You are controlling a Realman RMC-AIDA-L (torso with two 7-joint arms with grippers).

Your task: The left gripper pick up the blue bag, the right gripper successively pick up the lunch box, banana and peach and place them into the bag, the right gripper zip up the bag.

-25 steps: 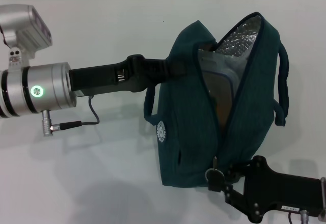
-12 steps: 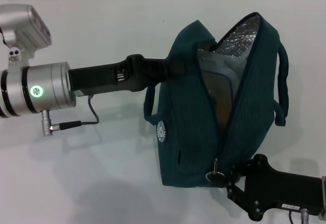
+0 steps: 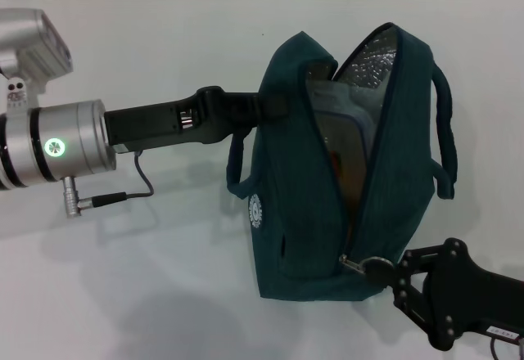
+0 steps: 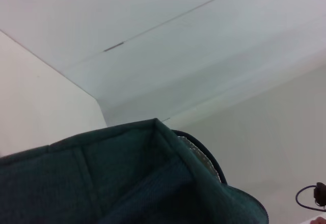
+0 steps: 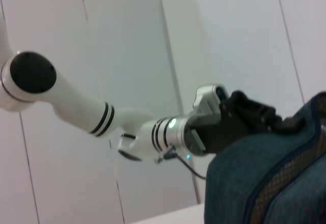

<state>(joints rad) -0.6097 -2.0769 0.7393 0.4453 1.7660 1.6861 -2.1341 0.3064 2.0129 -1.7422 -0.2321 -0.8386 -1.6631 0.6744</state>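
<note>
head view: my left gripper [image 3: 274, 106] pinches the upper side of the blue bag [image 3: 295, 204], holding it upright on the white table [image 3: 164, 262] toward the near right part. bag mouth gapes open — silver lining and the lunch box [image 3: 336, 123] show inside, with something orange below it, can't tell what. my right gripper [image 3: 378, 272] sits at the bag's near bottom corner by the table's near edge, closed on the metal ring zip pull [image 3: 366, 264]. left wrist view shows mostly white wall, with teal fabric below; right wrist view shows my left arm against the bag.
</note>
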